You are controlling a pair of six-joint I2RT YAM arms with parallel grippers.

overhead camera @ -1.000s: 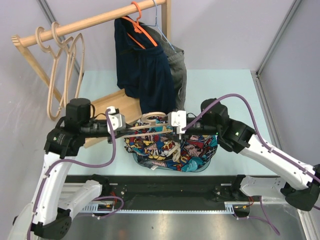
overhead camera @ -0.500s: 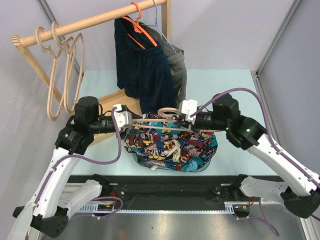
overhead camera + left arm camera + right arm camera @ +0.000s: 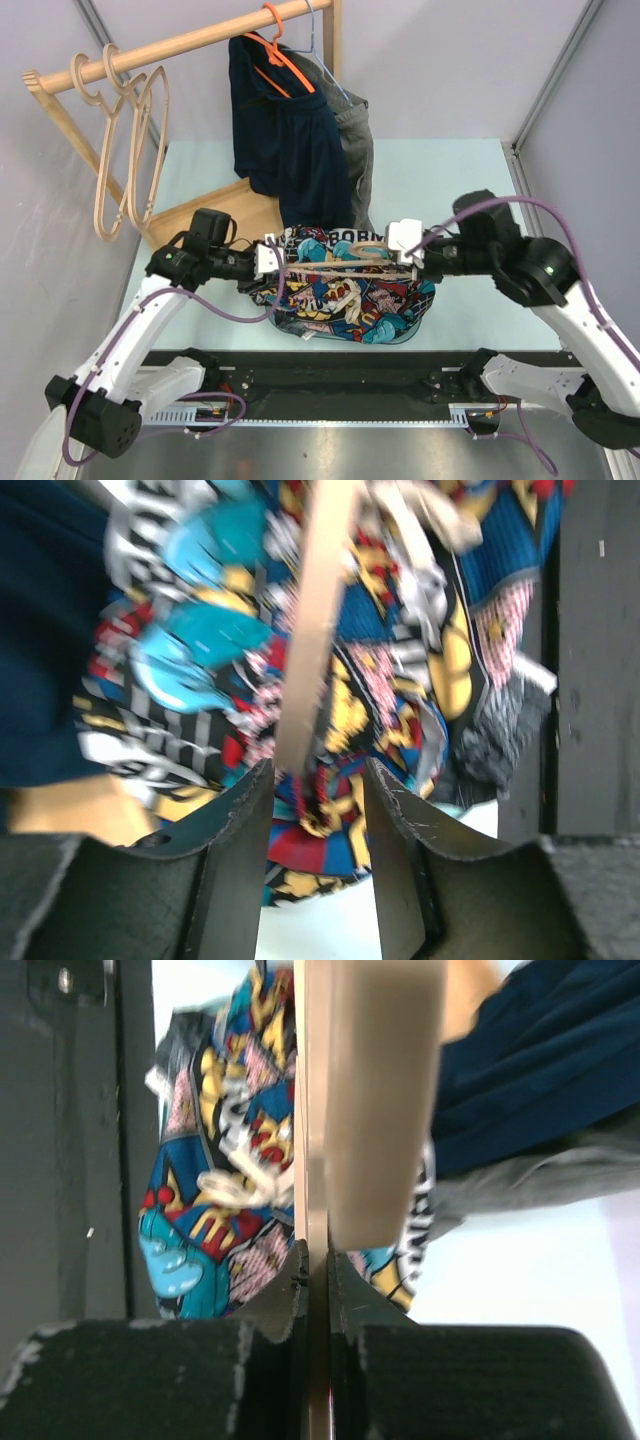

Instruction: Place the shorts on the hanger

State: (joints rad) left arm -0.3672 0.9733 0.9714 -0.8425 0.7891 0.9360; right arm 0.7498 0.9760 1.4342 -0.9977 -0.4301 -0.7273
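The comic-print shorts [image 3: 350, 300] lie bunched on the table at the front middle. The beige wooden hanger [image 3: 340, 266] is held level just above them. My right gripper [image 3: 405, 252] is shut on the hanger's right end; in the right wrist view its jaws [image 3: 312, 1255] pinch the thin wooden edge of the hanger [image 3: 385, 1100], with the shorts [image 3: 210, 1200] behind. My left gripper [image 3: 275, 265] is open at the hanger's left end; the wood [image 3: 315, 610] ends just beyond my fingertips [image 3: 318, 775], over the shorts [image 3: 400, 680].
A wooden rail [image 3: 180, 45] at the back carries spare beige hangers [image 3: 130, 130] on the left. A navy garment [image 3: 285, 150] hangs on an orange hanger, with a grey cloth [image 3: 355, 140] behind it. The rack's wooden base board [image 3: 235, 205] lies on the table.
The right gripper and the hanger have moved to the right. The left arm has dropped lower and its jaws now stand open at the hanger's end.
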